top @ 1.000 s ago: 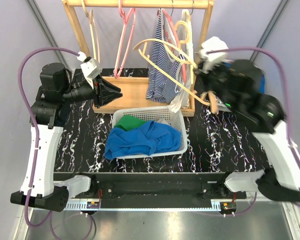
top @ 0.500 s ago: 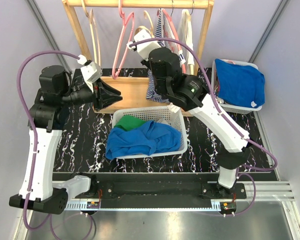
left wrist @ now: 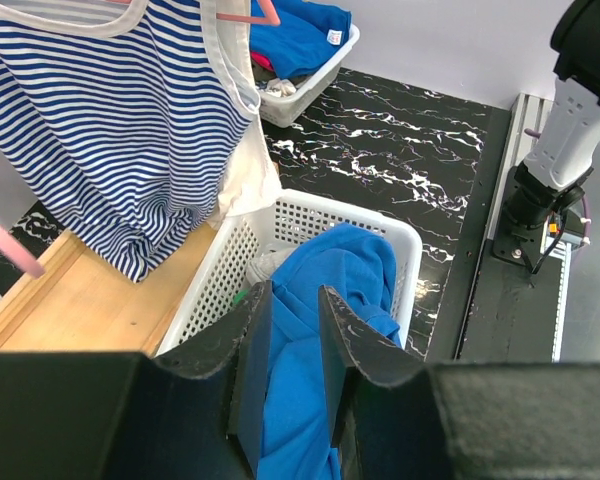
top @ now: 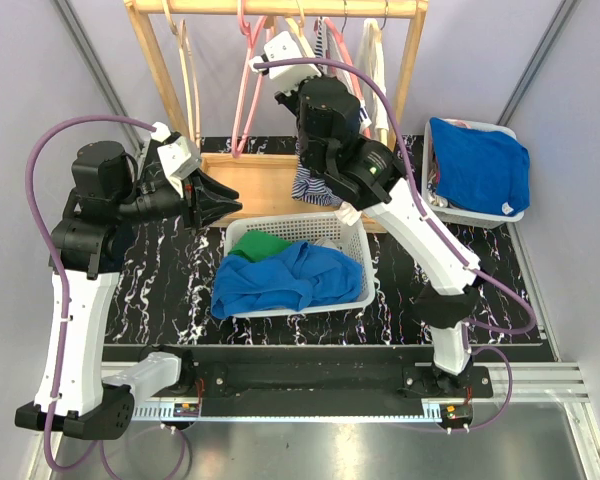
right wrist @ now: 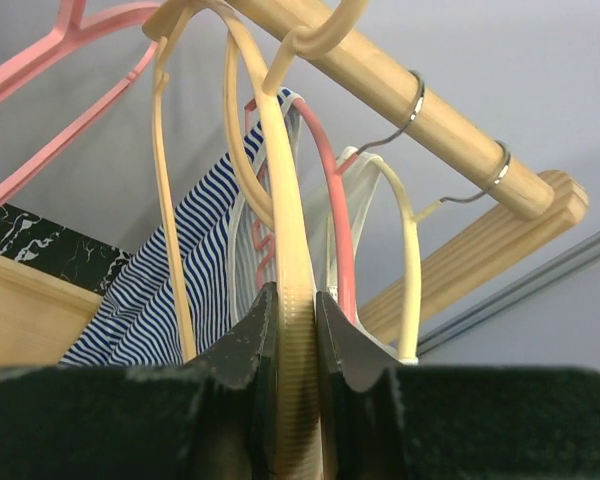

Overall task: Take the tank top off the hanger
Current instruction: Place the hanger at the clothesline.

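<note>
Right pincer (right wrist: 295, 335) now sits higher, nearer the rail (right wrist: 420, 100), clamped on a cream hanger (right wrist: 290, 230); left pincer (left wrist: 293, 330) (empty) stays barely parted

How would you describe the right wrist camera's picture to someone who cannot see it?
The tool pinches a cream hanger hung from a wooden rail. Behind it a blue-and-white striped tank top hangs on a pink hanger.
</note>
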`<state>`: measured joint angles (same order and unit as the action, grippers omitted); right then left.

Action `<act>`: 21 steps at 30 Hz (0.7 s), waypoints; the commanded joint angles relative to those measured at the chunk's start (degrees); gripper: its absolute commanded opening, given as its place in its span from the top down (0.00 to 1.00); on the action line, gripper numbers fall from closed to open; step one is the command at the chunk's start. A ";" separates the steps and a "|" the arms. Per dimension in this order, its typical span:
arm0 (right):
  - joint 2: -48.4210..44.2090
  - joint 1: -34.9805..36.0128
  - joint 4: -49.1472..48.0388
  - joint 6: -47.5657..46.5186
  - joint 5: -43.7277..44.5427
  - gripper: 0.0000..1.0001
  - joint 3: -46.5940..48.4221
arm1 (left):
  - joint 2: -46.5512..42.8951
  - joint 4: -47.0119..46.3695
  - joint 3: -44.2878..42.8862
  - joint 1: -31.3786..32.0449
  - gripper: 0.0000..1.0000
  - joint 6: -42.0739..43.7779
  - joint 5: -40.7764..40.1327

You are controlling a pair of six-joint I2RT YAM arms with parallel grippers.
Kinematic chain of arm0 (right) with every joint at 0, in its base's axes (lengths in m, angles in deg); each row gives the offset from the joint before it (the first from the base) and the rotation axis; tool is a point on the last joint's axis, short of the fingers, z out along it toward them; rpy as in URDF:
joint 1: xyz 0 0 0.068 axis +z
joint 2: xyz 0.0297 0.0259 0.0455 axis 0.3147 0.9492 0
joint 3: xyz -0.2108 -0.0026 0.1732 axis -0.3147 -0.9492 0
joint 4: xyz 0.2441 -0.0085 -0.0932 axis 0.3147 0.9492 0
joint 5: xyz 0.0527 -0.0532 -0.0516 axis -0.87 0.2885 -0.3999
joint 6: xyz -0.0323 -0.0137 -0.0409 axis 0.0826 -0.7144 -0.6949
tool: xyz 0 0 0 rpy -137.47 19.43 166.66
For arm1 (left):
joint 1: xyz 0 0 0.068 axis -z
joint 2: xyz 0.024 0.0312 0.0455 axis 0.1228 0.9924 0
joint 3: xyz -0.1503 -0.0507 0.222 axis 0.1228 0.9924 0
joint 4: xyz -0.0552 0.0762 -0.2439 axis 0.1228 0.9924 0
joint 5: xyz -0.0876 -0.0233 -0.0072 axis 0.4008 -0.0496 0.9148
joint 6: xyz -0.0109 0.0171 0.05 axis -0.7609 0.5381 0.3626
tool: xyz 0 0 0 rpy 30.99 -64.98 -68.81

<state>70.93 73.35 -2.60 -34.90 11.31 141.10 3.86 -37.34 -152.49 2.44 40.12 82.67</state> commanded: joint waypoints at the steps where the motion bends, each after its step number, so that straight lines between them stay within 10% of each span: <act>1: 1.37 -2.44 -4.04 0.95 -4.10 1.00 3.38 | -1.40 -0.44 0.52 0.26 0.71 1.72 0.42; 21: 5.33 -8.25 -2.81 7.11 -12.99 1.00 2.86 | -0.52 -0.44 -0.27 0.26 0.71 1.28 0.95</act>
<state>76.09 65.50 -2.89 -29.65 -0.01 143.35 3.31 -36.90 -151.97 2.44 40.99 82.72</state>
